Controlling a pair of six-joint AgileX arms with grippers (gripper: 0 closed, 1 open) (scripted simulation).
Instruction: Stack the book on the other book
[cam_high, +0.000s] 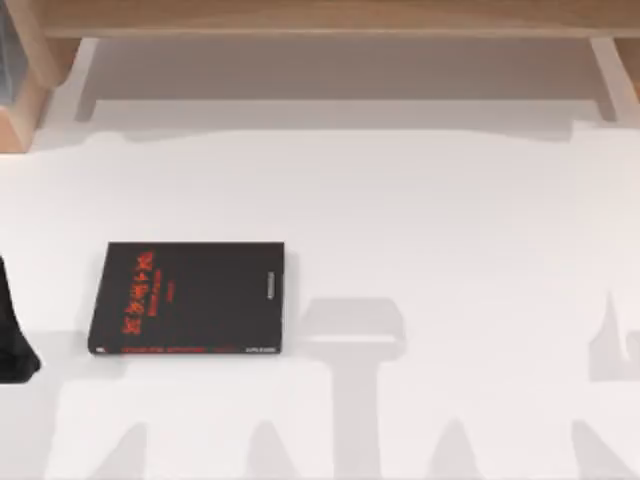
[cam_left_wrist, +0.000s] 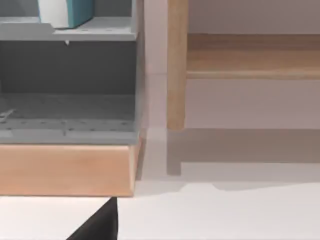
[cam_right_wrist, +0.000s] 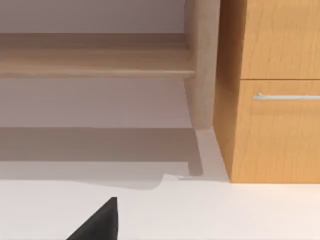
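Tool state can't be told for left tool (cam_left_wrist: 99, 224) or right tool (cam_right_wrist: 99, 224); blue book (cam_left_wrist: 65, 12) sits on grey shelf (cam_left_wrist: 75, 32), black book (cam_high: 187, 298) flat on bench (cam_high: 450, 250) left; risk IMO: cramped shelf reach could snag or drop blue book.

Count: one black book (cam_high: 187, 298) on the surface (cam_high: 450, 220); one light blue book (cam_left_wrist: 66, 12) on a grey shelf (cam_left_wrist: 95, 31).
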